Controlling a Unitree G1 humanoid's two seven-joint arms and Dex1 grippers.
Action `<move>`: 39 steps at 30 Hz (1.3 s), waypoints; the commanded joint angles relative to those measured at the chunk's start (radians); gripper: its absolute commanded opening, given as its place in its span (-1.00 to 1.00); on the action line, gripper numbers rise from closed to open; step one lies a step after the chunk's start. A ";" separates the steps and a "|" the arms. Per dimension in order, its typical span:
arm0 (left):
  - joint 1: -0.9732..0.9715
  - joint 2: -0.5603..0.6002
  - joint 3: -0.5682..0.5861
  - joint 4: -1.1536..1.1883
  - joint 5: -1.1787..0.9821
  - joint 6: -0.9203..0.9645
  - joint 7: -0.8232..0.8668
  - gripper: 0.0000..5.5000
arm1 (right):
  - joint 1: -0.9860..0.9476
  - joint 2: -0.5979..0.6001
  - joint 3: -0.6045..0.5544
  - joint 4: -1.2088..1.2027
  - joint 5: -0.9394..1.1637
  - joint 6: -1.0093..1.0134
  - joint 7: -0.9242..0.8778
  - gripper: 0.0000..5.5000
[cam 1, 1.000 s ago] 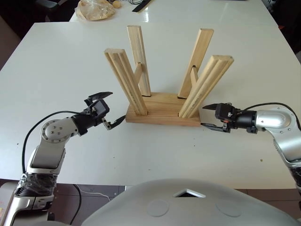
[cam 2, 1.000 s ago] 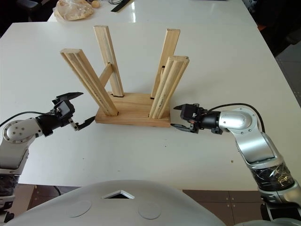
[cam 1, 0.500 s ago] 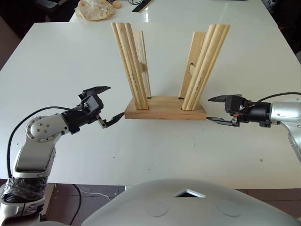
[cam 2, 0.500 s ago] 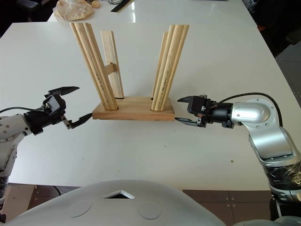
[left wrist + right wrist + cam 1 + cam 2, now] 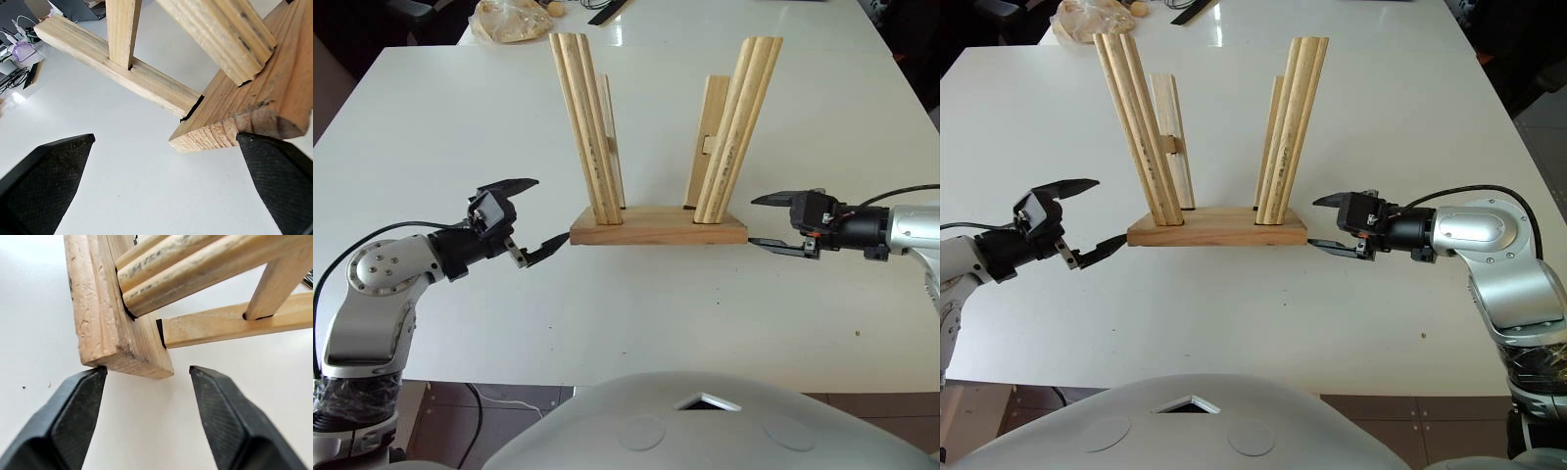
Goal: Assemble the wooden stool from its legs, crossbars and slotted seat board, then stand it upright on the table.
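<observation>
The wooden stool is held upside down above the white table (image 5: 636, 313), its slotted seat board (image 5: 658, 226) flat and its legs (image 5: 583, 117) pointing up. A crossbar (image 5: 120, 29) joins the legs on the left side. My left gripper (image 5: 548, 210) is open at the board's left end, its lower fingertip against the edge (image 5: 230, 134). My right gripper (image 5: 753, 220) is open at the right end, its lower fingertip touching the board corner (image 5: 122, 352). Together they hold the stool between their lower fingertips.
A plastic bag of food (image 5: 512, 20) and a dark object (image 5: 607, 10) lie on the table behind, beyond the stool. The front edge of the table (image 5: 636, 377) runs close below both arms.
The stool has turned so its seat board faces me squarely and its legs stand straighter. Both grippers have risen a little, staying open at the board's ends.
</observation>
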 commanded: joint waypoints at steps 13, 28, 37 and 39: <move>0.045 0.019 0.095 -0.166 -0.167 0.068 -0.086 0.95 | 0.050 -0.038 -0.074 -0.152 0.150 0.013 0.076 0.14; 0.231 0.023 0.075 -0.151 -0.081 -0.008 -0.162 0.95 | 0.140 -0.071 -0.110 -0.188 0.189 0.006 0.118 0.14; 0.205 0.030 0.073 -0.037 -0.058 -0.065 -0.159 0.95 | 0.148 -0.064 -0.080 -0.124 0.170 -0.020 0.115 0.14; 0.210 0.032 0.074 -0.013 -0.054 -0.078 -0.165 0.95 | 0.139 -0.062 -0.089 -0.086 0.179 -0.023 0.117 0.14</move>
